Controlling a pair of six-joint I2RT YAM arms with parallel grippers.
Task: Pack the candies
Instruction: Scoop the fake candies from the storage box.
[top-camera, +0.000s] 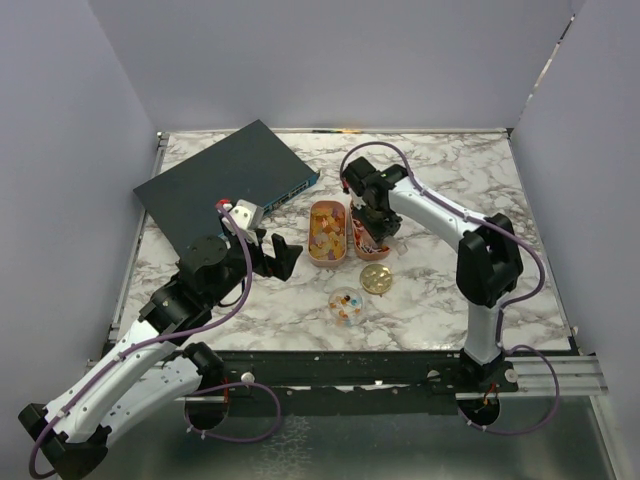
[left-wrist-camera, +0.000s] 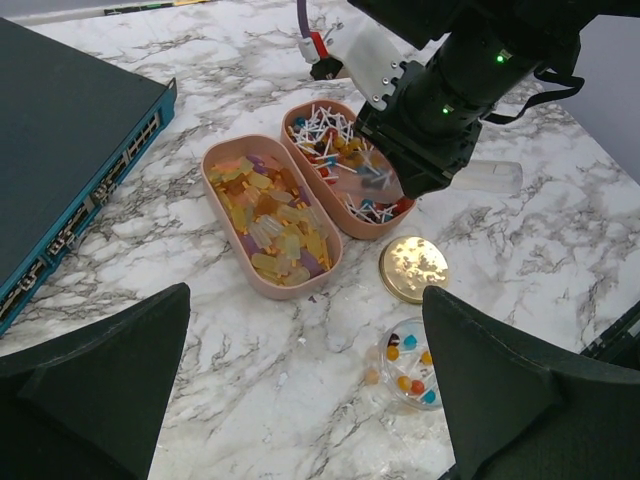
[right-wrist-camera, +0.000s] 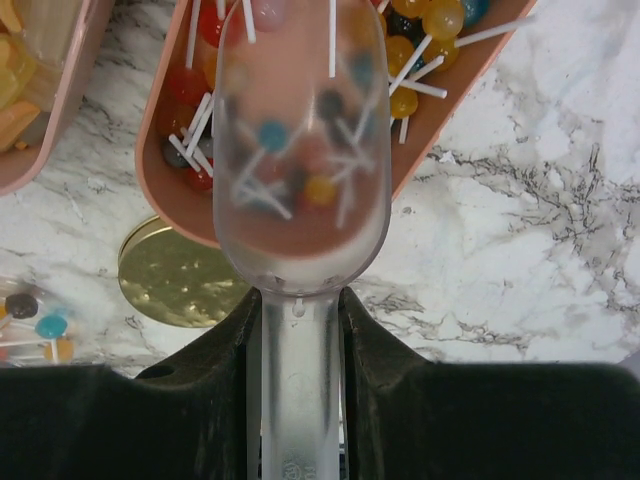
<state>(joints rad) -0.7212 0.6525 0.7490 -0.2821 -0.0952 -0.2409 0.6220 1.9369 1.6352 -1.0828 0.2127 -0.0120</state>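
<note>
My right gripper (right-wrist-camera: 300, 330) is clamped on the clear scoop (right-wrist-camera: 300, 150); its bowl runs up-frame, with the candies (right-wrist-camera: 437, 18) in the pink tray (right-wrist-camera: 152, 175) directly beneath. My left gripper (left-wrist-camera: 305, 295) gapes empty, farther off.

Above the gold lid (right-wrist-camera: 170, 285), the clear scoop (right-wrist-camera: 300, 230) blurs lollipops (right-wrist-camera: 437, 22) behind it. Left of the lid, the edge crops a small jar (right-wrist-camera: 25, 320).

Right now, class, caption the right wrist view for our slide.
Right gripper holds a clear scoop over the lollipop tray, gold lid alongside.
</note>
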